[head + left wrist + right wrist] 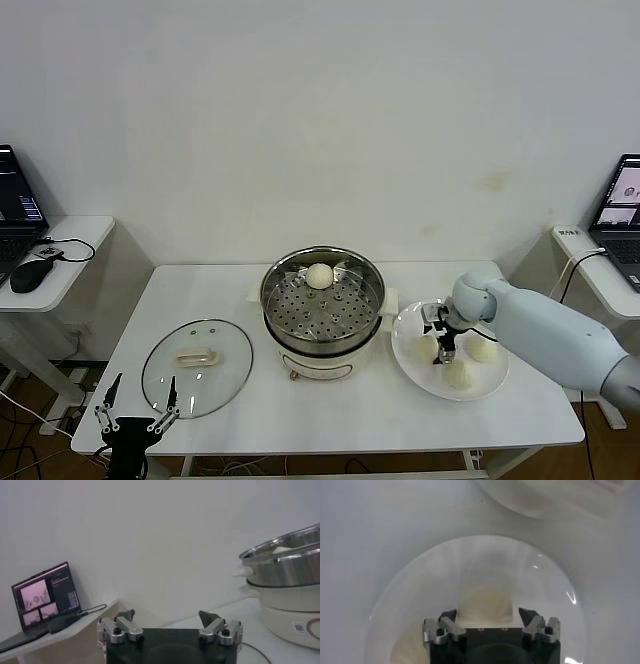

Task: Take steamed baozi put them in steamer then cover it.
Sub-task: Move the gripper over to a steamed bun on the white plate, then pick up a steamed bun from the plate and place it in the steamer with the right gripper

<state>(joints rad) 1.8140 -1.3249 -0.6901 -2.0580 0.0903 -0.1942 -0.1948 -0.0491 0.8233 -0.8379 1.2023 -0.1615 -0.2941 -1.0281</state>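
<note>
We see the steamer (322,310) standing in the middle of the white table (250,420), its lid off. One bun (319,276) already sits on the perforated tray at the far side of the pot. The cover (197,367) lies flat on the table to the left of the steamer, handle up, apart from the pot.

To the right of the steamer is a white plate (405,345), close beside the pot's base. Three buns lie on it: one at the left (428,347), one at the right (484,349) and one nearer the front edge (458,375). Our right gripper (444,345) reaches down over the plate from the right. In the right wrist view the right gripper (490,616) has its fingers spread wide on either side of the left bun (485,605), which lies between the fingertips; we cannot tell whether they touch it. The plate's rim (385,595) curves around it there.

Our left gripper (135,412) is parked at the front left corner of the table, just in front of the cover, its fingers spread apart and holding nothing. From the left wrist view the left gripper (169,620) looks past the steamer's side (285,567) toward a side shelf with a laptop (42,597).

Around the table we see a laptop (15,205) and a mouse (32,272) on a shelf at the left, and another laptop (622,215) on a shelf at the right. Nothing stands between the plate and the open pot.
</note>
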